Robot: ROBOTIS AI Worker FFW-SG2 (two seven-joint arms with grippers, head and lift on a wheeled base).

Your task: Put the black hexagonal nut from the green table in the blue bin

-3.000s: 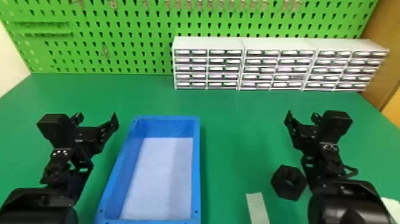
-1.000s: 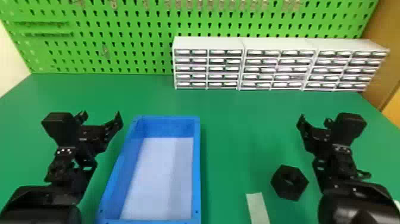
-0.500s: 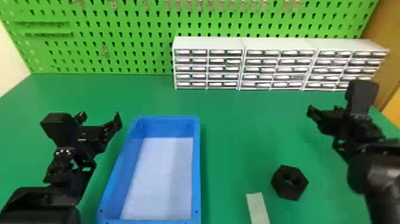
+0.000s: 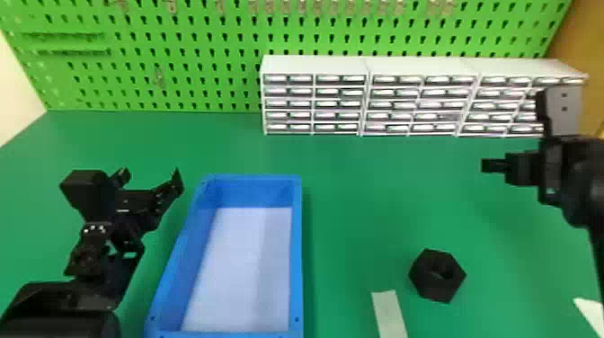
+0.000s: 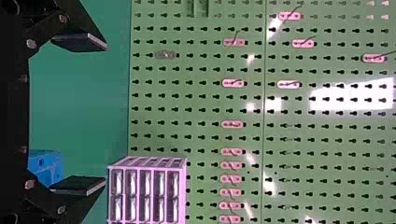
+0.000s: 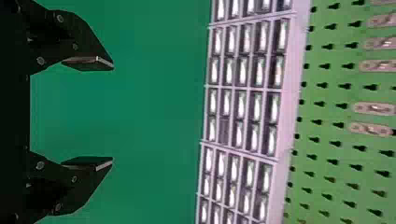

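Observation:
The black hexagonal nut (image 4: 437, 275) lies on the green table (image 4: 359, 215), right of the blue bin (image 4: 296, 260). Left of the bin, my left gripper (image 4: 150, 176) is parked; in the left wrist view the left gripper (image 5: 105, 114) stands open, nothing between its fingers. My right gripper (image 4: 494, 165) is above the table's right side, farther back than the nut and to its right. In the right wrist view the right gripper (image 6: 113, 114) is also open, with bare green table beyond its fingers.
White drawer units (image 4: 314, 96) stand along the back right before a green pegboard (image 4: 188, 58). A pale strip (image 4: 389, 314) lies just left of the nut, and a white piece (image 4: 592, 314) is at the right edge.
The right arm has swung outward to the right and up, and its gripper has turned to point more toward the left. The left arm, bin and nut hold their places over the last second.

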